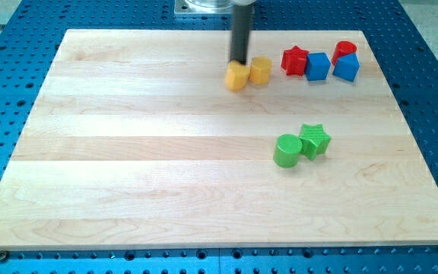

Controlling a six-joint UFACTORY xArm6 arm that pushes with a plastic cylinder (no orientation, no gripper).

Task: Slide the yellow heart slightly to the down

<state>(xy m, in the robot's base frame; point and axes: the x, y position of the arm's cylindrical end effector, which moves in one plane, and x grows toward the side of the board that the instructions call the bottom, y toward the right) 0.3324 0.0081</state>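
Note:
Two yellow blocks sit near the view's top centre. The left one looks like the yellow heart, though its shape is blurred. The right one is a yellow hexagon-like block touching it. My tip is at the end of the dark rod coming down from the view's top. It stands right at the upper edge of the left yellow block, touching or nearly touching it.
A red star, a blue cube, a red cylinder and a blue block sit at the top right. A green cylinder and a green star touch each other right of centre. The wooden board lies on a blue perforated table.

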